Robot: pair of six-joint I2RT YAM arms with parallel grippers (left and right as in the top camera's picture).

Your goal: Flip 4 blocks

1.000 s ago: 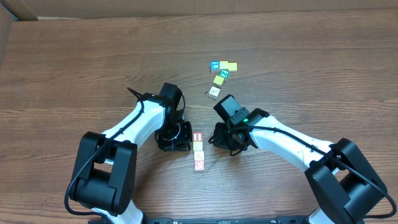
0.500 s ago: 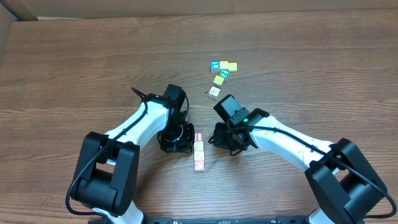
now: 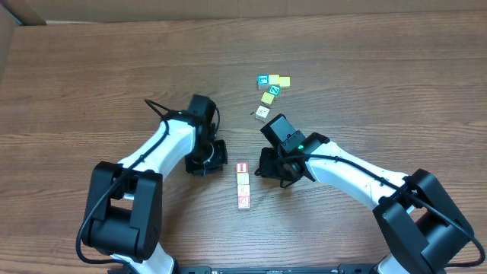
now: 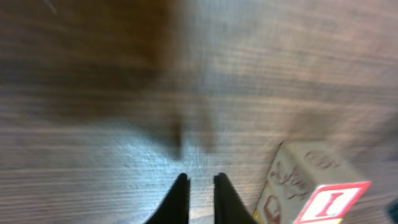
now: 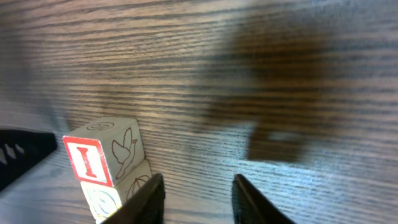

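Four blocks lie in a short column near the table's middle: a red "I" block (image 3: 242,167), a cream one (image 3: 243,180), a yellowish one (image 3: 243,190) and a red-printed one (image 3: 244,202). My left gripper (image 3: 217,157) sits left of the column, apart from it. In the left wrist view its fingers (image 4: 200,186) are nearly together with nothing between, and the "I" block (image 4: 311,186) is at the lower right. My right gripper (image 3: 266,169) is just right of the column. It stands open (image 5: 198,193) and empty, with the "I" block (image 5: 102,155) on the left.
Several other small cubes form a cluster at the back: blue-, yellow- and green-printed ones (image 3: 272,80), a yellow-green one (image 3: 267,97) and a white one (image 3: 262,112). A cardboard edge (image 3: 15,23) shows at the far left corner.
My left gripper has drawn back to the left and away from the column of blocks. My right gripper's jaws have opened. The blocks lie where they were.
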